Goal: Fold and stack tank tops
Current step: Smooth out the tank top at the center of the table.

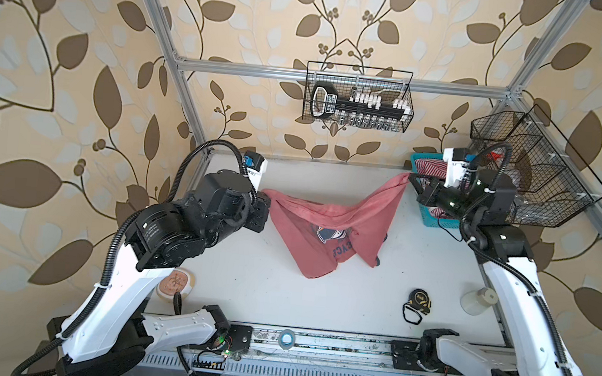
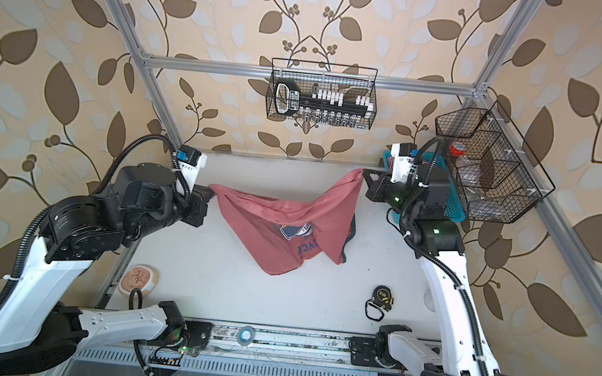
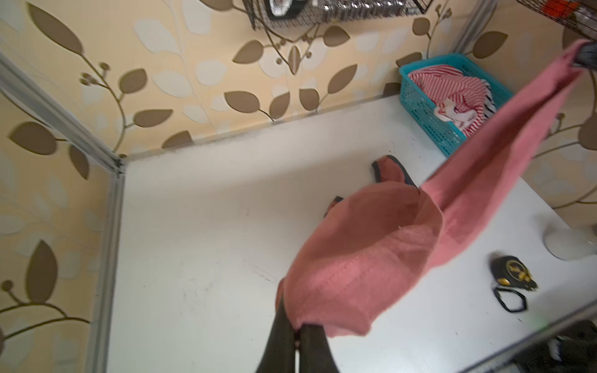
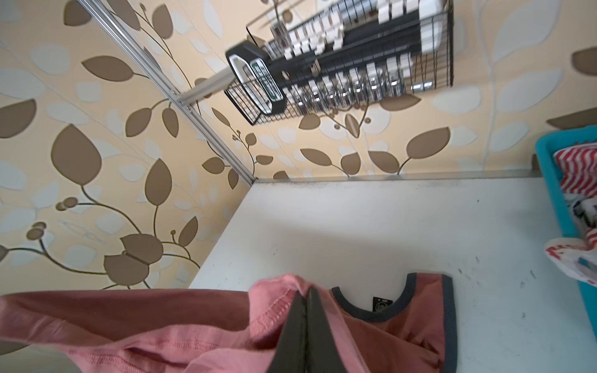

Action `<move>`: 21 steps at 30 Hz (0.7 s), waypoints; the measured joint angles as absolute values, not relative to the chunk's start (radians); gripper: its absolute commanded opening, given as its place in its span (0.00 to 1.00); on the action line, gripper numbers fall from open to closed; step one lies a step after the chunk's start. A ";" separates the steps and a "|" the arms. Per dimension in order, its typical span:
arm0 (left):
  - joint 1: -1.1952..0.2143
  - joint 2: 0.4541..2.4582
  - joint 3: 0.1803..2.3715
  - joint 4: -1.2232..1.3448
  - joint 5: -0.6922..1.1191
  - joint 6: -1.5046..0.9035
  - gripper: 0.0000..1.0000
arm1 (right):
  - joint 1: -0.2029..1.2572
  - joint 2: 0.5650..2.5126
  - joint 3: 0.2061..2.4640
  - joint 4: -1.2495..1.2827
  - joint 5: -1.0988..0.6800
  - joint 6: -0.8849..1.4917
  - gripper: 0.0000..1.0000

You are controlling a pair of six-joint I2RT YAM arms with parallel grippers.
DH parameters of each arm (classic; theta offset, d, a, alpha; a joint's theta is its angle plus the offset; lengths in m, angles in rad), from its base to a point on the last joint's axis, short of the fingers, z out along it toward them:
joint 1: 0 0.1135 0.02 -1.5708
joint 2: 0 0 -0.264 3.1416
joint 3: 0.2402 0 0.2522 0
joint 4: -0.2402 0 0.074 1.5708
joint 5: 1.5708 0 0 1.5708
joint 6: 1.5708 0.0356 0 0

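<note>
Overhead, in both top views, I see the dusty red tank top (image 1: pixel 325 232) slung between both arms, its lower part on the table (image 1: pixel 283 291). The wrist views confirm the grips: left gripper (image 3: pixel 298 326) and right gripper (image 4: pixel 307 292) are each pinched tight on its edge. The striped tank top (image 3: pixel 452 87) sits in the teal basket (image 3: pixel 426 122); a tape measure (image 1: pixel 420 300) lies near the red top, apart from it.

So the tank top (image 1: pixel 325 235) is hanging across the middle of the desk (image 1: pixel 246 284), strung between the left gripper (image 1: pixel 267 198) near the left edge and the right gripper (image 1: pixel 412 180) by the back right corner, its lower end resting on the surface. The second tank top (image 3: pixel 452 87) is sitting in the bin (image 1: pixel 432 222) in that corner. A tape measure (image 1: pixel 420 300) is lying toward the front right, with a jar (image 1: pixel 475 301) standing at the right edge near it.
</note>
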State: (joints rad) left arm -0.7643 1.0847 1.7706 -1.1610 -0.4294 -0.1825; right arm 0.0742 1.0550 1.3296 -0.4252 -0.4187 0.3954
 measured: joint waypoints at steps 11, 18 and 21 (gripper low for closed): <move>-0.764 1.031 1.840 -1.007 -0.561 -0.077 0.00 | 0.072 0.903 1.496 -0.502 -0.367 0.370 0.00; -0.485 1.314 1.981 -0.949 -0.404 -0.052 0.00 | 0.064 1.193 1.612 -0.496 -0.389 0.369 0.00; -0.290 1.570 2.177 -0.960 -0.250 -0.058 0.00 | 0.051 1.414 1.757 -0.514 -0.404 0.371 0.00</move>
